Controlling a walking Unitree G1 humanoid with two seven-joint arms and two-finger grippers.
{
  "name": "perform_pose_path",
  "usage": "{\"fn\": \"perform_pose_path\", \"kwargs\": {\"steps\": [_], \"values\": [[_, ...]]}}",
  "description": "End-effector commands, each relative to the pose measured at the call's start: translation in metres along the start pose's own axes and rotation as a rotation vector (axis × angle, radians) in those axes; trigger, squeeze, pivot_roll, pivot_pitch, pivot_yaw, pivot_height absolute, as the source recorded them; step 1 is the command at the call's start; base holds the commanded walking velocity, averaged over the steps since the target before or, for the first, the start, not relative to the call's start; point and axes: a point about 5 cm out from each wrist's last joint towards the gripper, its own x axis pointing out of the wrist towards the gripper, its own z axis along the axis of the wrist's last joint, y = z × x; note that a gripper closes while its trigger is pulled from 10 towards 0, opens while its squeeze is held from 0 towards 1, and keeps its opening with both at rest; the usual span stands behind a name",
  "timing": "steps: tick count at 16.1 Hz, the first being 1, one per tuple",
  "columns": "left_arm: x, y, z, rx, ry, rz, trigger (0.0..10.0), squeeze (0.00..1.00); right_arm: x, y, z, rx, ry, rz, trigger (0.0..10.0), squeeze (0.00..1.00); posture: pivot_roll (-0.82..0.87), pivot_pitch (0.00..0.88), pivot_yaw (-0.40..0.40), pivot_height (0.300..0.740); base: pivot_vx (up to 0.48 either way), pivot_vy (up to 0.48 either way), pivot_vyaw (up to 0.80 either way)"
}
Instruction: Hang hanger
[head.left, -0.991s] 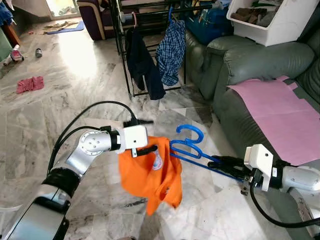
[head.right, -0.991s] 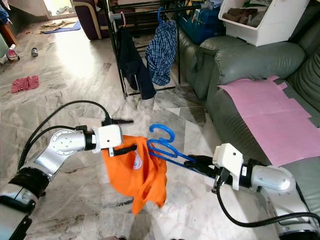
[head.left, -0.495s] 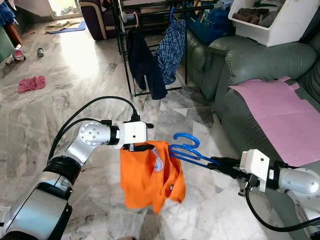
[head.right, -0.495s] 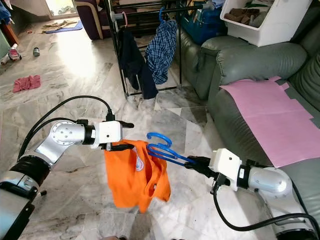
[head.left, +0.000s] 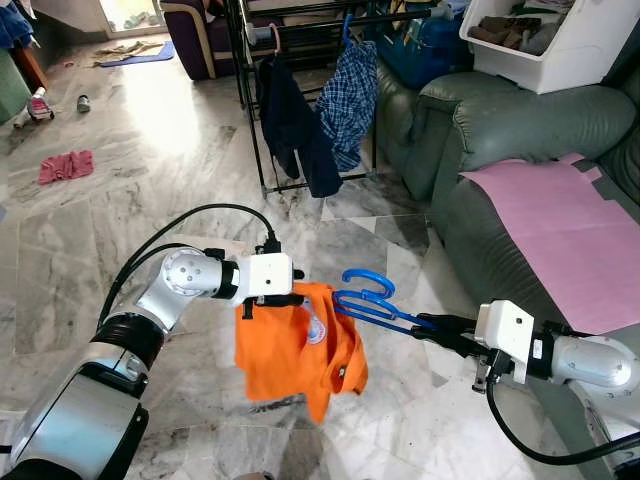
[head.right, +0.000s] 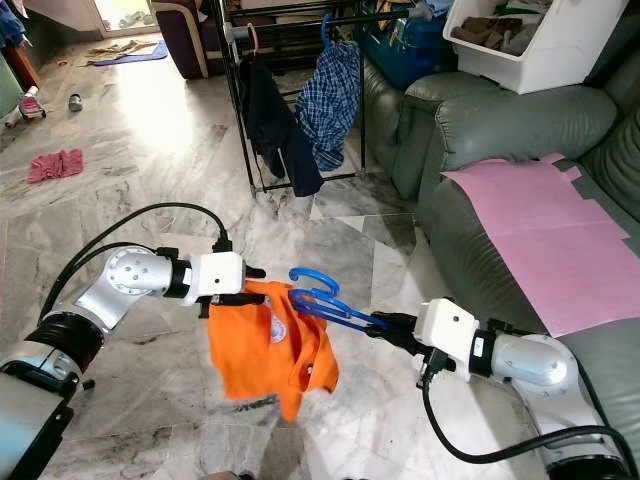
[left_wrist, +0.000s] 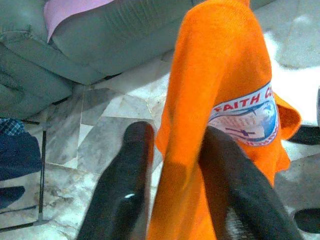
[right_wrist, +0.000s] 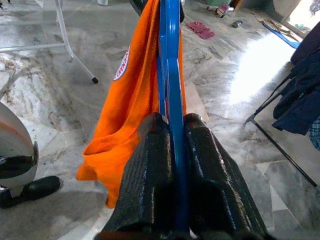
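An orange T-shirt (head.left: 300, 345) with a round printed badge hangs in the air over the marble floor. My left gripper (head.left: 292, 297) is open around its top edge; in the left wrist view the cloth (left_wrist: 220, 100) runs between the two black fingers (left_wrist: 125, 185). A blue plastic hanger (head.left: 368, 300) pokes into the shirt's neck from the right, hook up. My right gripper (head.left: 440, 326) is shut on the hanger's lower bar, and the right wrist view shows the blue bar (right_wrist: 170, 75) clamped between the pads (right_wrist: 150, 170).
A black clothes rack (head.left: 262, 120) stands ahead with a dark garment (head.left: 295, 125) and a blue checked shirt (head.left: 350, 90) hanging on it. A grey-green sofa (head.left: 500, 130) with a pink sheet (head.left: 560, 220) lies to the right, a white bin (head.left: 550, 40) on top. Red cloth (head.left: 62, 165) lies far left.
The shirt's lower part has swung back in and hangs more bunched. The hanger and right gripper have shifted slightly left, toward the left gripper. The camera has drifted a little.
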Motion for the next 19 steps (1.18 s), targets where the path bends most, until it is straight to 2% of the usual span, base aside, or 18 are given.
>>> {"fn": "perform_pose_path", "kwargs": {"steps": [1, 10, 11, 12, 17, 19], "values": [[0.001, 0.000, 0.001, 0.011, 0.008, -0.024, 0.0, 0.00, 0.003, -0.002, 0.005, -0.028, -0.022, -0.003, 10.0, 0.00, -0.06, 0.092, 0.033, 0.740, 0.000, 0.000, 0.00], [-0.005, 0.011, 0.001, -0.003, 0.012, 0.010, 0.0, 0.00, 0.004, 0.000, -0.001, -0.041, 0.017, -0.013, 10.0, 0.00, -0.06, 0.095, 0.030, 0.740, 0.000, 0.000, 0.00], [-0.007, 0.010, -0.001, -0.010, 0.020, 0.013, 0.0, 0.00, 0.005, -0.001, -0.004, -0.020, 0.032, -0.008, 10.0, 0.17, -0.06, 0.095, 0.030, 0.740, 0.000, 0.000, 0.00], [-0.008, 0.010, -0.003, -0.024, 0.021, 0.014, 0.0, 0.00, 0.004, 0.000, -0.005, 0.009, 0.044, 0.008, 10.0, 1.00, -0.06, 0.093, 0.030, 0.740, 0.000, 0.000, 0.00], [-0.010, 0.009, -0.007, -0.057, 0.026, 0.021, 0.0, 0.00, -0.001, -0.005, -0.009, -0.024, 0.102, 0.016, 10.0, 1.00, -0.06, 0.092, 0.029, 0.740, 0.000, 0.000, 0.00], [-0.014, 0.009, -0.012, -0.092, 0.025, 0.043, 0.0, 0.00, -0.013, -0.025, -0.005, -0.164, 0.214, 0.026, 10.0, 1.00, -0.06, 0.093, 0.030, 0.740, 0.000, 0.000, 0.00]]}}
